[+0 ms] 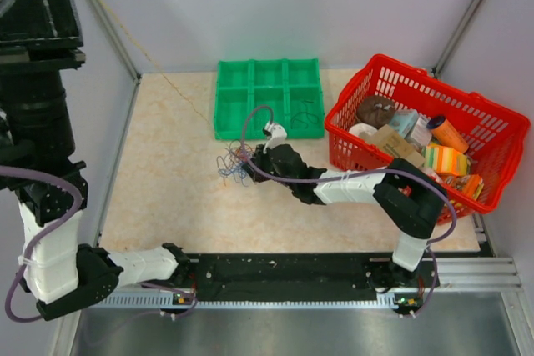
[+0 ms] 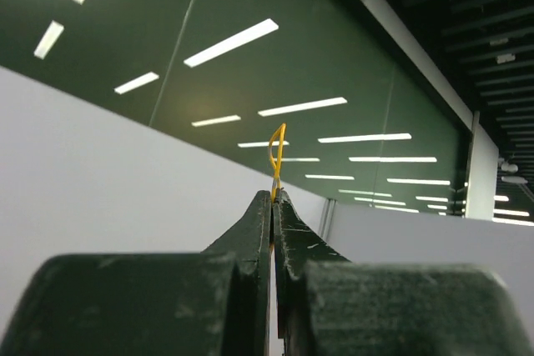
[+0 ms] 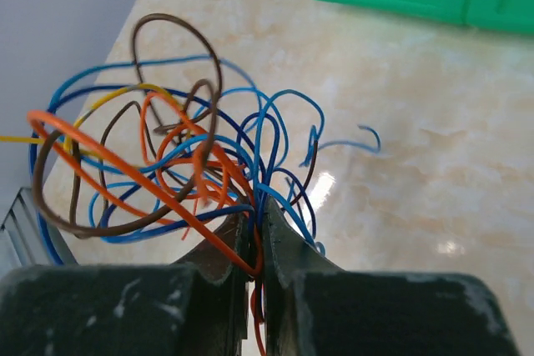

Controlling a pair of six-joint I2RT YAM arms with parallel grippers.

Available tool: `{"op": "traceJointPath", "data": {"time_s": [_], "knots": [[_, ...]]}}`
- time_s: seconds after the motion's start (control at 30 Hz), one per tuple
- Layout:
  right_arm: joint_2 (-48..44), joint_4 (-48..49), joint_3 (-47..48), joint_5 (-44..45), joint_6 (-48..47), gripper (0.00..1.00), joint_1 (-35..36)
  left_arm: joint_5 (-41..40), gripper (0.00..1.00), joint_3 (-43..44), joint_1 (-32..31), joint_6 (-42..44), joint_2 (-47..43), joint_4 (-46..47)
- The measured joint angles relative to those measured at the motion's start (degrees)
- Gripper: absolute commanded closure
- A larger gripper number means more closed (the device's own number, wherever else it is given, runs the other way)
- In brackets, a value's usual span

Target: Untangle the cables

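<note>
Far left, raised high off the bench (image 1: 167, 193): left gripper (image 2: 274, 199), fingers pressed together on a single yellow strand (image 2: 276, 152) looping up past the tips. Mid-bench: cables (image 1: 234, 164), a loose tangle of blue, orange, brown and yellow. Just right of it, right gripper (image 3: 255, 235), clamped on several strands at the tangle's edge. Behind these, near the tangle, green tray (image 1: 229, 129). Far right, red basket (image 1: 350, 114) holding packages, well apart from the tangle.
</note>
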Motion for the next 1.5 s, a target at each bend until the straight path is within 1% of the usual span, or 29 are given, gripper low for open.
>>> {"op": "traceJointPath", "data": {"time_s": [0.1, 0.23, 0.37, 0.47, 0.53, 0.6, 0.73, 0.9, 1.0, 1.1, 1.23, 1.37, 1.5], "knots": [[0.0, -5.0, 0.0, 0.0, 6.9, 1.0, -2.6, 0.2, 1.0, 3.8, 0.0, 2.6, 0.9, 1.6], [-0.2, -14.3, -0.4, 0.5, 14.1, 1.0, -6.2, 1.0, 1.0, 4.8, 0.0, 6.0, 0.1, 6.1], [-1.6, -25.5, -0.6, 3.2, 17.5, 1.0, -6.8, 2.0, 1.0, 5.8, 0.0, 8.0, -1.5, 11.0], [-3.5, -29.9, -1.1, 4.1, 17.9, 1.0, -6.6, 2.8, 1.0, 6.6, 0.0, 8.7, -2.3, 13.3], [-6.3, -33.4, -1.7, 5.6, 17.5, 1.0, -6.4, 3.1, 1.0, 4.6, 0.0, 8.8, -3.9, 14.3], [-9.6, -35.4, -2.8, 6.5, 15.8, 1.0, -6.2, 3.2, 1.0, -0.9, 0.0, 8.6, -6.7, 15.5], [-19.0, -38.2, -6.2, 8.4, 9.2, 1.0, -5.9, 1.1, 1.0, -15.7, 0.0, 7.5, -12.6, 15.8], [-31.9, -40.9, -12.6, 8.7, 1.3, 1.0, -5.9, -5.6, 1.0, -34.2, 0.0, 5.6, -14.8, 10.7], [-38.5, -42.1, -16.6, 8.3, -1.2, 1.0, -5.9, -8.8, 1.0, -40.9, 0.0, 4.9, -14.3, 5.8], [-44.3, -43.6, -21.0, 7.8, -2.6, 1.0, -5.9, -12.4, 1.0, -44.9, 0.0, 3.6, -12.6, 0.2], [-48.7, -45.5, -24.4, 7.3, -2.8, 1.0, -5.9, -17.9, 1.0, -53.1, 0.0, 0.0, -14.3, -4.0], [-52.0, -46.6, -25.0, 7.9, -3.0, 1.0, -5.9, -22.8, 1.0, -63.0, 0.0, -6.1, -18.8, -7.8], [-56.4, -46.5, -25.7, 10.4, -3.1, 1.0, -5.9, -24.8, 1.0, -69.7, 0.1, -12.8, -20.2, -12.6]]}}
